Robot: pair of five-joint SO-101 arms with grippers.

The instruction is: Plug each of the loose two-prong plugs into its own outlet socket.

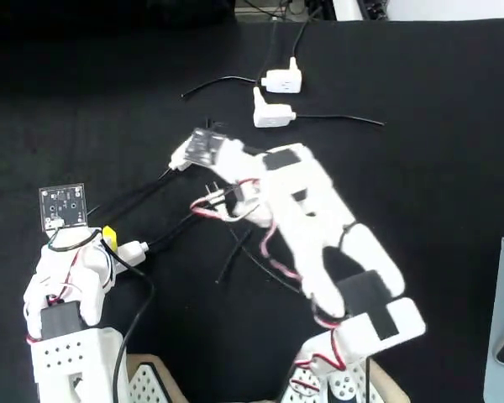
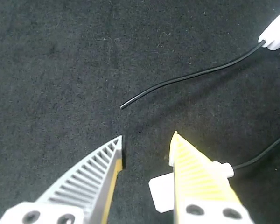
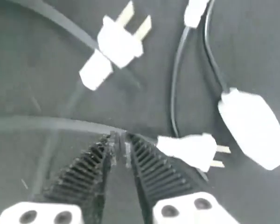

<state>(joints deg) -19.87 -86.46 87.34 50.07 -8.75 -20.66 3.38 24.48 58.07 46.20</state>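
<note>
R arm [image 1: 319,227] covers the desk [image 1: 437,168] centre in high view. R claw [image 3: 121,137] is narrow, tips almost touching, w/ a cable [image 3: 51,123] crossing right at them; pinched or not, cannot tell. Near plug [image 3: 191,149] lies just beside one finger, far plug [image 3: 119,39] apart, prongs free. L claw [image 2: 147,136] sits at 8 o'clock, part open; a socket [image 2: 162,193] is half hidden under its yellow finger. Back socket [image 1: 281,81] and front socket [image 1: 273,113] are at 12 o'clock, w/ free room around. The 3 o'clock side is open.
</note>
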